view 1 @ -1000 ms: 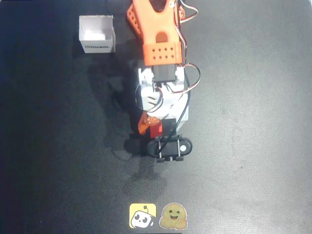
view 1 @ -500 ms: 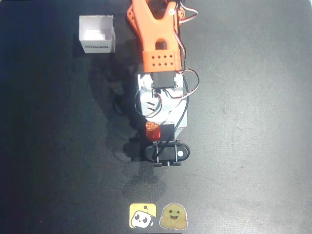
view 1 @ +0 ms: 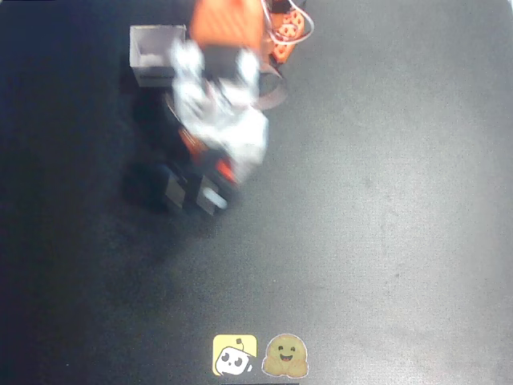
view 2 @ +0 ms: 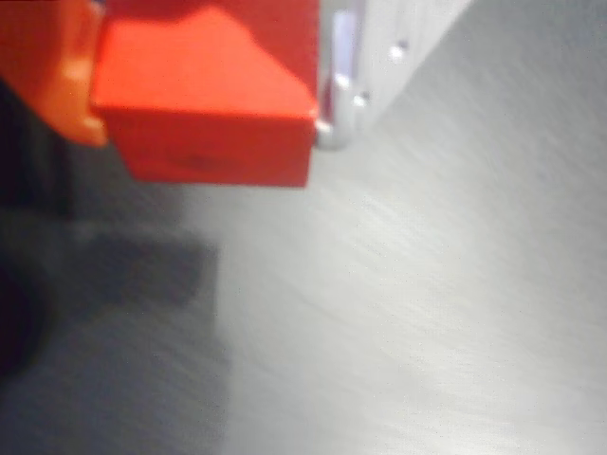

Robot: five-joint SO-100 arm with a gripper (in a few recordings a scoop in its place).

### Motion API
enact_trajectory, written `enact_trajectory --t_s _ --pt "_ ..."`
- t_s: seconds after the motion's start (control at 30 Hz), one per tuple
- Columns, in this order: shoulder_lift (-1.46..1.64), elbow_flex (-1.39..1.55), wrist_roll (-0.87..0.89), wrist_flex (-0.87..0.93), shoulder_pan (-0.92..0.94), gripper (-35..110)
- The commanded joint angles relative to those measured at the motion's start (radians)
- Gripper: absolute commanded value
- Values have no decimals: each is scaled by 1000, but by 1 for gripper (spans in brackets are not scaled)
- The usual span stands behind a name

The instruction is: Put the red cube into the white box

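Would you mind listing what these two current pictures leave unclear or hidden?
- Overhead view: the arm is motion-blurred, so the gripper cannot be traced and the red cube shows as only a small smear.
- Overhead view: the white box has its right side covered by the blurred arm; its lettering is unreadable.
- Wrist view: the red cube is held between the fingers, its top cut by the frame edge.
- Wrist view: the table is streaked by motion.

Motion blur smears the arm and its jaws in the overhead view, the arm covers the right side of the white box (view 1: pixel 152 58), and in the wrist view the red cube (view 2: pixel 204 104) is soft-edged and cropped by the top edge.
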Motion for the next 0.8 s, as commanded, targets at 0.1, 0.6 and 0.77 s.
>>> enact_trajectory --t_s 0.1,0.6,0.77 --pt "227 -46 -38 218 314 0" --pt "287 57 -471 281 914 0" --pt "327 123 -466 282 927 0"
